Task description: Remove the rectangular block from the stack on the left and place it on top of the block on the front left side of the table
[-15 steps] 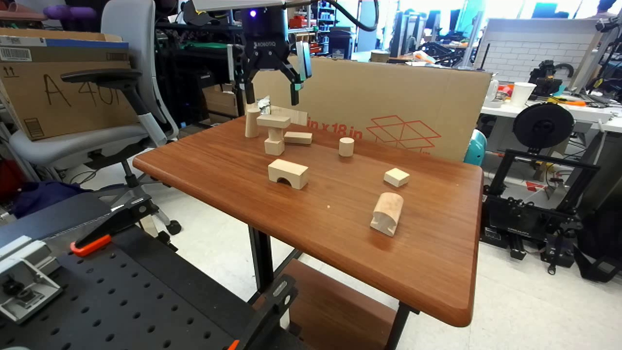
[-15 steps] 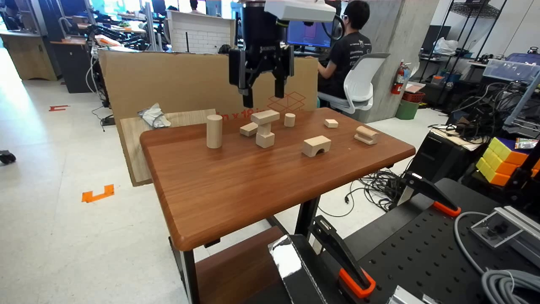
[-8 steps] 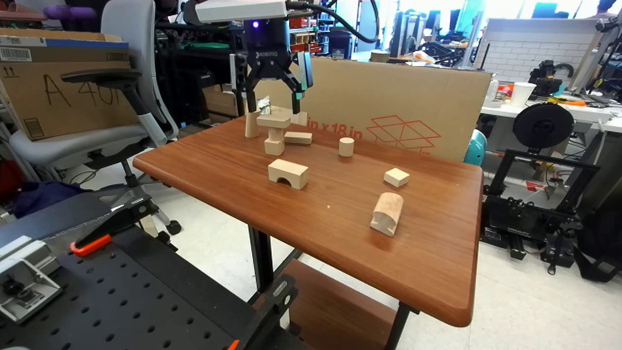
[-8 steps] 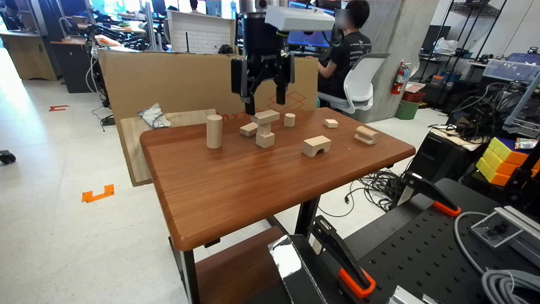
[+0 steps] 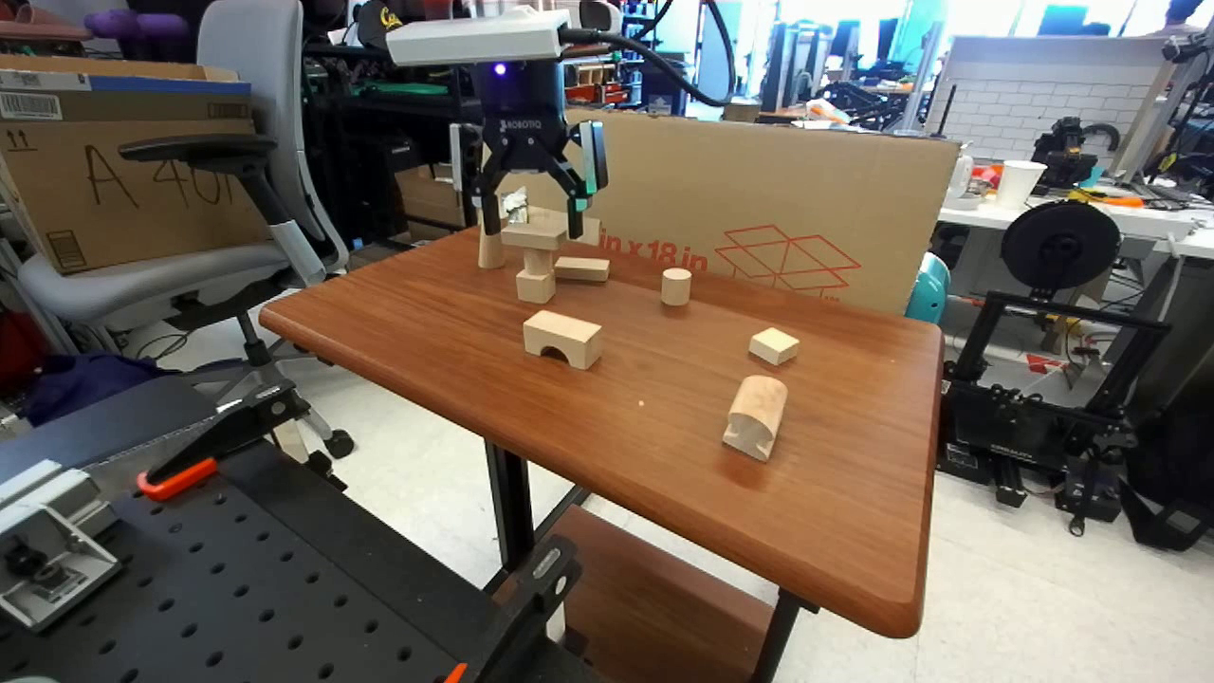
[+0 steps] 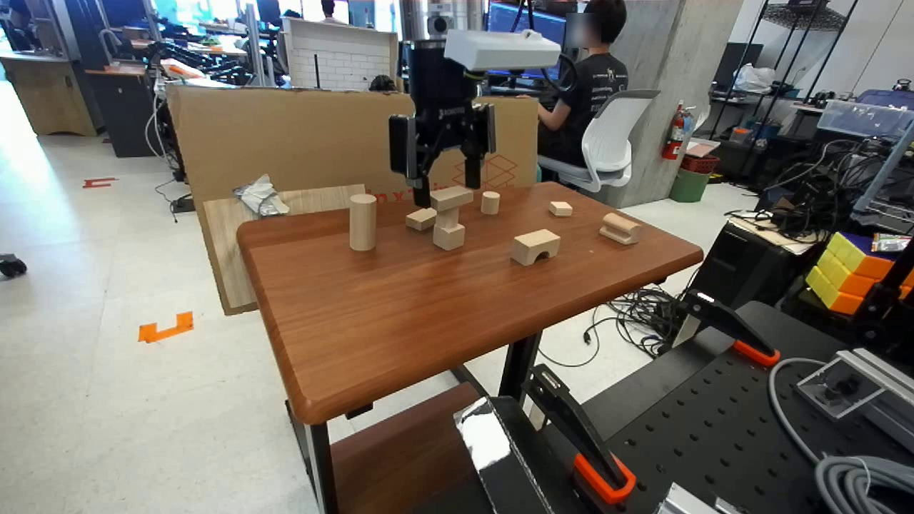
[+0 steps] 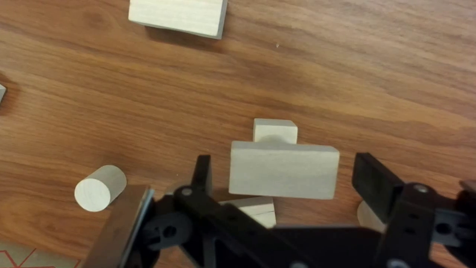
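Note:
The rectangular block lies flat across the top of the stack; the block and stack also show in an exterior view. Below it are a narrower middle piece and a cube. My gripper is open, pointing down, its fingertips at about the height of the rectangular block. In the wrist view the rectangular block sits between the open fingers, with a gap on each side. The arch block stands on the table, nearer the front; only part of it shows in the wrist view.
A tall cylinder stands beside the stack. A flat block lies close behind it. A short cylinder, a small square block and a rounded block are farther along. A cardboard sheet stands behind the table.
My open gripper has moved down, from just above the stack to around the level of the top block. The blocks have not moved.

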Robot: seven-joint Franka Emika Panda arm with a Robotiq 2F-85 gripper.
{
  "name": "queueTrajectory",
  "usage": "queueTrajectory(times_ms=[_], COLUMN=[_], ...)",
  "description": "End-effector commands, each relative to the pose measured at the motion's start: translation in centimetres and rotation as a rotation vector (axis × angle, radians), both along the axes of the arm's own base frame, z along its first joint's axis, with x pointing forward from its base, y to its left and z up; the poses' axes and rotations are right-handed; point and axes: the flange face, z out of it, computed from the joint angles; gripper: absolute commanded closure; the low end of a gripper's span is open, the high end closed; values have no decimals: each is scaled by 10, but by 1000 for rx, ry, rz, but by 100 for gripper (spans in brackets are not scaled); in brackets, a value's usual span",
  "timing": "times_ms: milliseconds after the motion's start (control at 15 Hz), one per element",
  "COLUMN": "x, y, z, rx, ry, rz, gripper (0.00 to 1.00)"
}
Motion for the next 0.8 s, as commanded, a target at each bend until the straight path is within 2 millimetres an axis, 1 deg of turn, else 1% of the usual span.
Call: queueTrajectory(times_ms=[0,133,200,467,600,733], x=[8,7,7,3,-2,-8], y=[3,3,3,0,-4,-12], z=[-2,-1,0,6,13,19], rx=[-26,-26,-23,-9,10,24], ry=[10,12,12,15,22,23], rz=[2,3,3,4,9,8], gripper=[35,51,57,58,58,58])
